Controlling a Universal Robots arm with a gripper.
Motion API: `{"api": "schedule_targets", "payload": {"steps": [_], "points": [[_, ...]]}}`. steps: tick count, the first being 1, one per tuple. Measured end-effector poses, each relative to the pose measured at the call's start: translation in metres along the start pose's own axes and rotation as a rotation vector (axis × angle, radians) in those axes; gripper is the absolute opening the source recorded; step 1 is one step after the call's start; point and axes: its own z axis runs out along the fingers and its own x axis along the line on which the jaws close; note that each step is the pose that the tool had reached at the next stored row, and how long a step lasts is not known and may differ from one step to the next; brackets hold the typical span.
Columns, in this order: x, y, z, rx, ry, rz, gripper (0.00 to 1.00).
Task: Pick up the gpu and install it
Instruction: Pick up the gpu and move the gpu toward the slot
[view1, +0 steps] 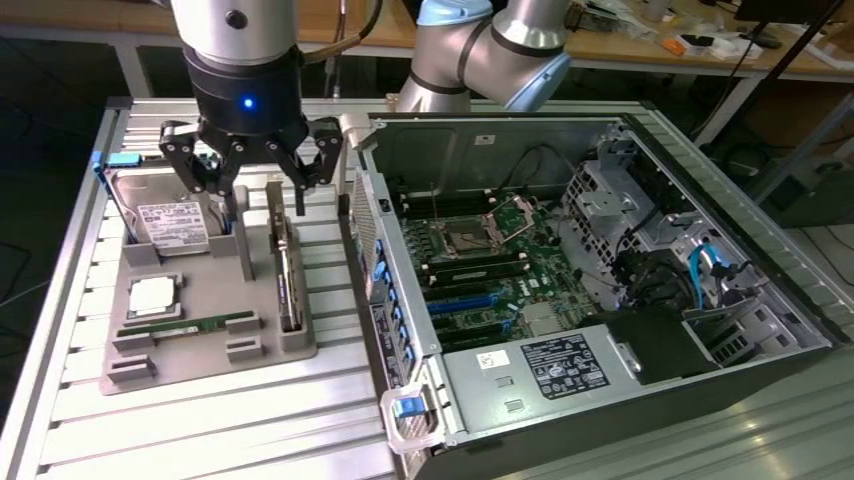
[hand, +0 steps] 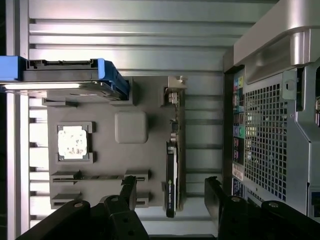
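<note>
Entry: my arm was bent at the elbow joint, silver-grey links with a pale blue cap. My wrist stood vertical, tool axis pointing straight down. The blue status light on the black gripper body was lit. My gripper was spread wide. Both fingers hung straight down, black and matte, linkage bars splayed outward on either side.
</note>
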Motion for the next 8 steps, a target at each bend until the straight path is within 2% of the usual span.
{"api": "schedule_targets", "payload": {"steps": [8], "points": [[0.000,-0.0007,0.0149,0.0001,0.0001,0.000,0.66]]}}
